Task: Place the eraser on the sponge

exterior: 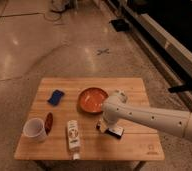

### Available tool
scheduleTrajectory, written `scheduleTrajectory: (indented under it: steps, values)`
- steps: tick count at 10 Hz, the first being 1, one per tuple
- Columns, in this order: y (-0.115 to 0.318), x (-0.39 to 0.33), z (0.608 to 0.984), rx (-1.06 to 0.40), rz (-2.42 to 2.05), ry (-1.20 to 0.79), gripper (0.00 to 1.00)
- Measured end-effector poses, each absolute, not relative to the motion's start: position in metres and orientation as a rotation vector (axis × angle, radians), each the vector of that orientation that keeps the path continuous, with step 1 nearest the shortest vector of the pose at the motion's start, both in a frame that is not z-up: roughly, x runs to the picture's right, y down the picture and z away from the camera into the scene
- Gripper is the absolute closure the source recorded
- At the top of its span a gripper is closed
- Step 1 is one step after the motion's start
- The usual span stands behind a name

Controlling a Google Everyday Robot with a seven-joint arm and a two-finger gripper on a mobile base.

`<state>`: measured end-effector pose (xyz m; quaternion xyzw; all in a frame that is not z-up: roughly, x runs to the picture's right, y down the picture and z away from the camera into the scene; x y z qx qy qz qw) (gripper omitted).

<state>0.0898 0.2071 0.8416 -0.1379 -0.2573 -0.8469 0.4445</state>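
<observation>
The eraser (pixel 114 131), a small flat block with a white and red top and dark sides, lies on the wooden table (pixel 139 90) just below the orange bowl. My gripper (pixel 104 125) hangs straight down from the white arm, right at the eraser's left end and partly covering it. The blue sponge (pixel 55 96) lies flat at the table's back left, well apart from the gripper and left of the bowl.
An orange bowl (pixel 92 100) sits mid-table behind the eraser. A white labelled bottle (pixel 73 137) lies near the front edge. A white cup (pixel 35 130) and a slim dark-red object (pixel 49 122) are at the front left. Floor surrounds the table.
</observation>
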Motion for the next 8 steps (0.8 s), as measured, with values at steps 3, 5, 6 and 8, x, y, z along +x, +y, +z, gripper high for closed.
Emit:
scheduleTrajectory:
  steps: [3,5,6,8]
  values:
    - [0.206,0.098,0.833,-0.424,-2.057,-0.595,1.0]
    - [0.198,0.087,0.824,-0.482,-2.009,-0.603,1.0]
    - [0.192,0.076,0.819,-0.495,-1.995,-0.618,1.0]
    - [0.177,0.039,0.804,-0.483,-2.006,-0.658,1.0]
